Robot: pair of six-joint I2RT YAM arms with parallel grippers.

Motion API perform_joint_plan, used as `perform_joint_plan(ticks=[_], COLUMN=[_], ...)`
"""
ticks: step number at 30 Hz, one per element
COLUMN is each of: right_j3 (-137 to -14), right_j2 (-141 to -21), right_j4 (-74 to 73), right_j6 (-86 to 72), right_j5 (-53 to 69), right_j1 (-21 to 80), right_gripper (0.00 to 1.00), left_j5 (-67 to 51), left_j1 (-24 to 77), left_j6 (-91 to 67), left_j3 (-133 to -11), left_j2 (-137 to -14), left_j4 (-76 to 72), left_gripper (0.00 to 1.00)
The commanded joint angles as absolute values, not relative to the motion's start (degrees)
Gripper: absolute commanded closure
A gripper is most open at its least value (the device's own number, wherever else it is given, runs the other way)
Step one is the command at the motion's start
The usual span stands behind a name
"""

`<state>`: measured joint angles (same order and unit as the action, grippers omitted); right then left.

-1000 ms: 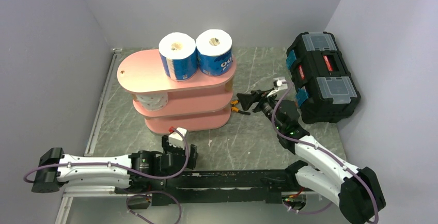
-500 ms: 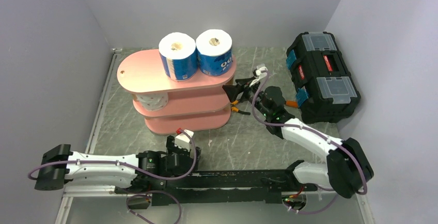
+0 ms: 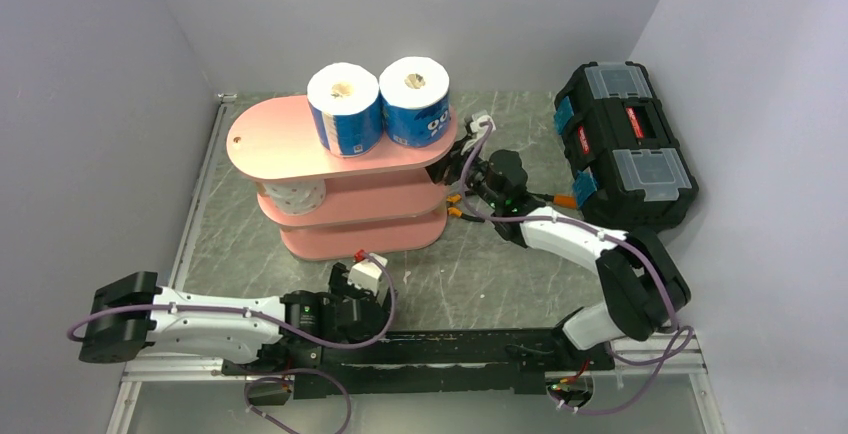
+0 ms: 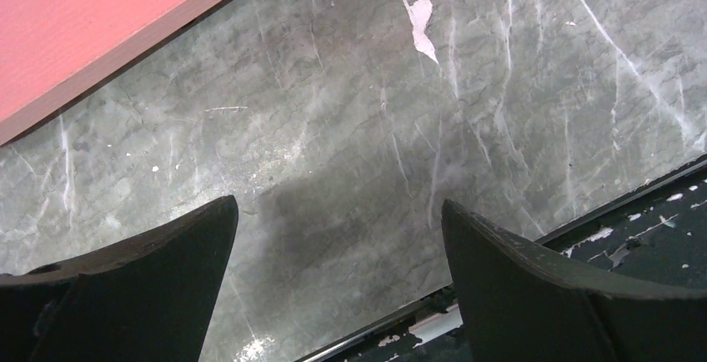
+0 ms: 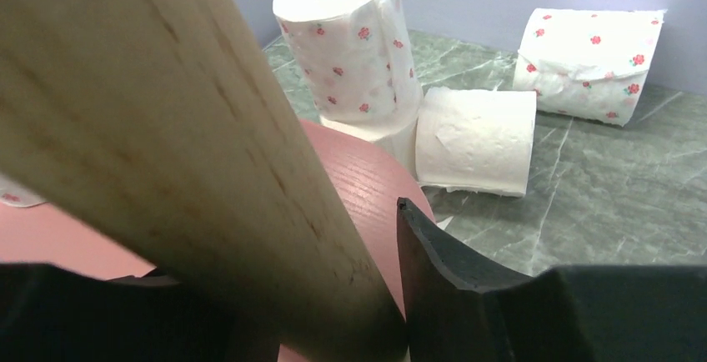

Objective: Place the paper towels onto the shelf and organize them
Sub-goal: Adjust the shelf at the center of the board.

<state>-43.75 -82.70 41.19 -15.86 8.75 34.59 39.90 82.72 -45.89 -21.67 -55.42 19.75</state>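
The pink shelf [image 3: 280, 139] stands mid-table with two blue-wrapped paper towels [image 3: 345, 109] upright on its top board and a speckled roll [image 3: 292, 196] on the middle tier. My right gripper [image 3: 452, 169] reaches into the shelf's right end. In the right wrist view its jaws [image 5: 275, 262] close around a light wooden post [image 5: 208, 145], one finger touching it. Behind the shelf stand an upright speckled roll [image 5: 346, 41], a plain white roll [image 5: 475, 138] on its side and a speckled wrapped roll [image 5: 590, 62]. My left gripper [image 4: 338, 212] hangs open over bare table.
A black toolbox [image 3: 625, 149] sits at the right wall. The shelf's bottom board [image 4: 100, 20] crosses the left wrist view's top left, a paper scrap [image 4: 421, 24] lies on the marble, and the black base rail [image 4: 650, 228] runs along the near edge.
The right arm swung left from near the toolbox to the shelf's right end, and its jaws narrowed onto a post. The left arm slid slightly right.
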Motion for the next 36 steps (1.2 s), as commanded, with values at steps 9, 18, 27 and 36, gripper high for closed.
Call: perform_joint_plan(ticks=[9,18,27,36], right_j3=[-54.81,-61.41,-69.59,-70.76], right_j2=[-92.88,-100.16,-106.42,-106.92], right_j4=[45.73,45.51,42.87,41.01], right_j6=[-16.15,-17.01,-17.47,-18.19], right_j5=[15.42,19.82,23.11,23.35], right_j1=[38.54,40.27,42.37,42.71], right_gripper=[0.57,0.57,0.57,0.44], left_j5=[41.13,41.48,42.32,42.98], left_j1=[83.06,83.03,83.05,83.0], left_j6=[-46.71,-48.14,-49.38,-49.66], left_j3=[-22.82,-21.8,-22.02,-22.58], left_j2=[-54.9,-52.76,-53.01,-53.99], left_j4=[19.56,20.5,21.62,22.24], left_gripper=[0.01,0.01,0.01,0.01])
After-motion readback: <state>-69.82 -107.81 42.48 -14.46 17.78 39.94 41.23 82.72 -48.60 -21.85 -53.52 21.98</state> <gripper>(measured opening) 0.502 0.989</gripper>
